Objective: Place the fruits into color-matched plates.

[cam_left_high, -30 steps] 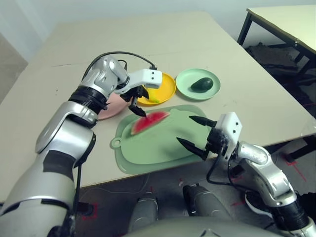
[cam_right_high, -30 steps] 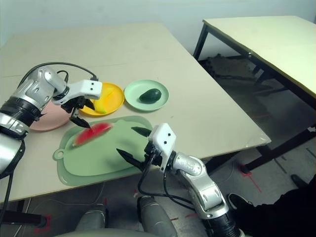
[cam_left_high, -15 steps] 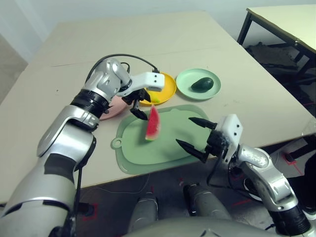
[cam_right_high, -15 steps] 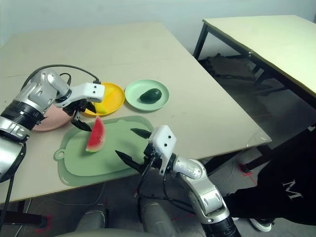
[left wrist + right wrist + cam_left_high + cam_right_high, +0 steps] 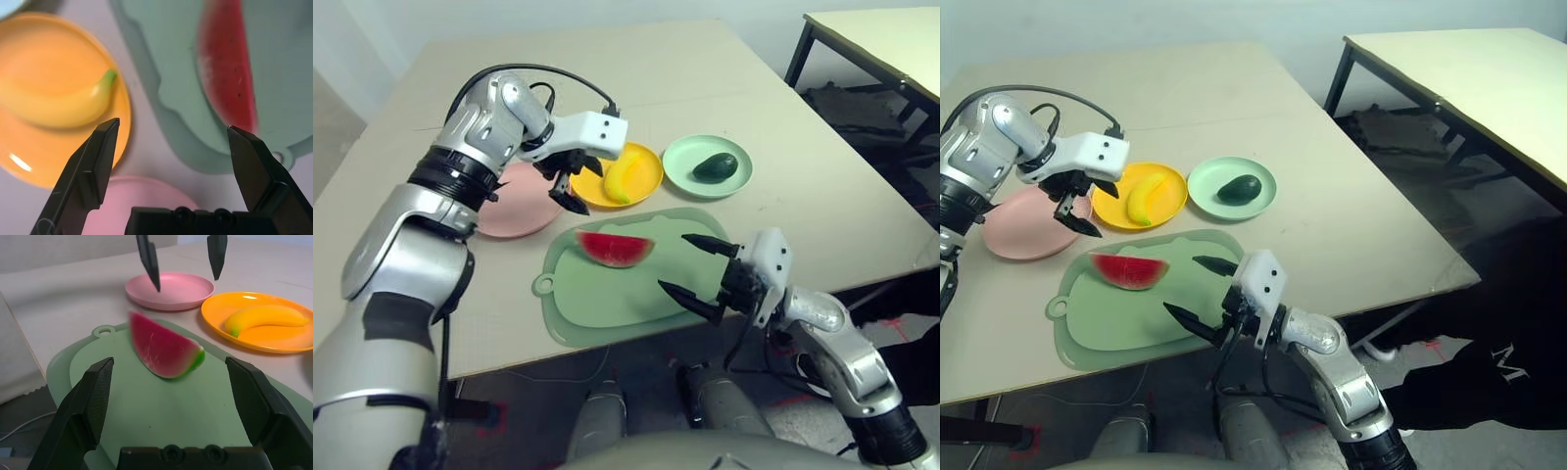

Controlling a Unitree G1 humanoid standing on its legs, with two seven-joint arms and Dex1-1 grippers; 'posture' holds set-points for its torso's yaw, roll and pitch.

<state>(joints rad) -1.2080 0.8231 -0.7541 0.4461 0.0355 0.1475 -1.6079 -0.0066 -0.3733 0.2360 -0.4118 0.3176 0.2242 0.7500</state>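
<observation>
Three plates (image 5: 682, 182), three fruits (image 5: 1240, 190), two open grippers (image 5: 702, 266).

A rounded green mat (image 5: 675, 284) with a loop tab lies near the edge of the table (image 5: 783, 166); a second table (image 5: 1489, 88) stands apart, beyond its right side.

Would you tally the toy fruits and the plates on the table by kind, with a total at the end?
Watermelon wedge: 1
Banana: 1
Avocado: 1
Plates (pink, orange-yellow, mint green): 3
Total: 6
</observation>
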